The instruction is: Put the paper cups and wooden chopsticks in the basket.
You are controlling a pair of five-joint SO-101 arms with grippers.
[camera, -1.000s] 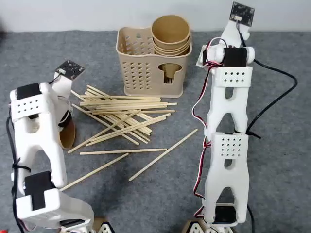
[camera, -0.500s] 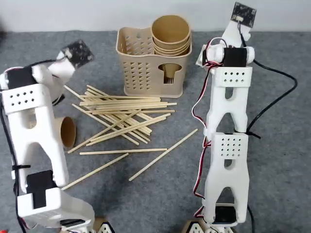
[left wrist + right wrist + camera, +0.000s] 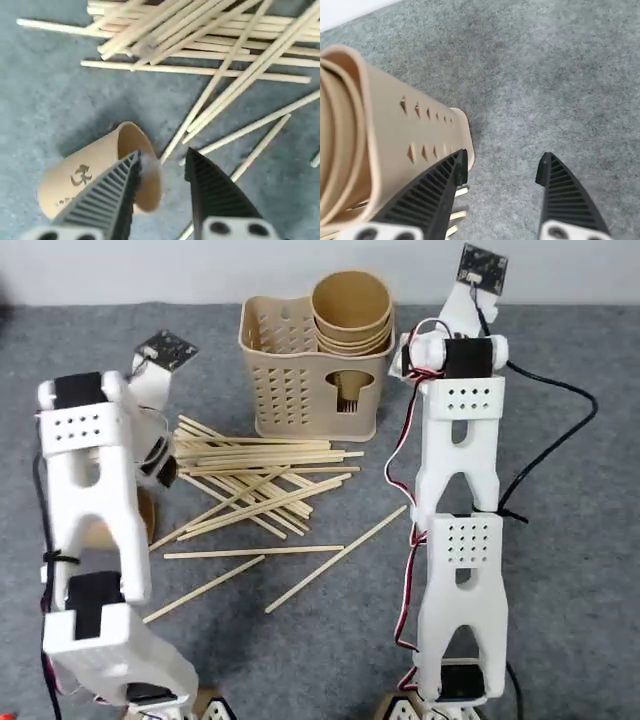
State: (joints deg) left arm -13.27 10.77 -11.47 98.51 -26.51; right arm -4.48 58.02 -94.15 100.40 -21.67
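A brown paper cup (image 3: 90, 175) lies on its side on the grey mat, mouth toward the chopsticks. My left gripper (image 3: 162, 155) hangs open just over it, with one finger (image 3: 120, 185) across the cup's rim and the other over bare mat. In the high view a sliver of that cup (image 3: 147, 515) peeks out beside the left arm. Several wooden chopsticks (image 3: 250, 475) lie scattered in front of the beige basket (image 3: 300, 390). A stack of paper cups (image 3: 350, 310) stands in the basket. My right gripper (image 3: 505, 155) is open and empty beside the basket's wall (image 3: 405, 135).
A few stray chopsticks (image 3: 335, 555) lie nearer the front, between the two arms. A black cable (image 3: 560, 430) loops off the right arm. Grey mat lies open to the right of the basket and along the front.
The left arm lifted back from the cup, then swung right and came down over it again. The right arm shifted slightly left, toward the basket.
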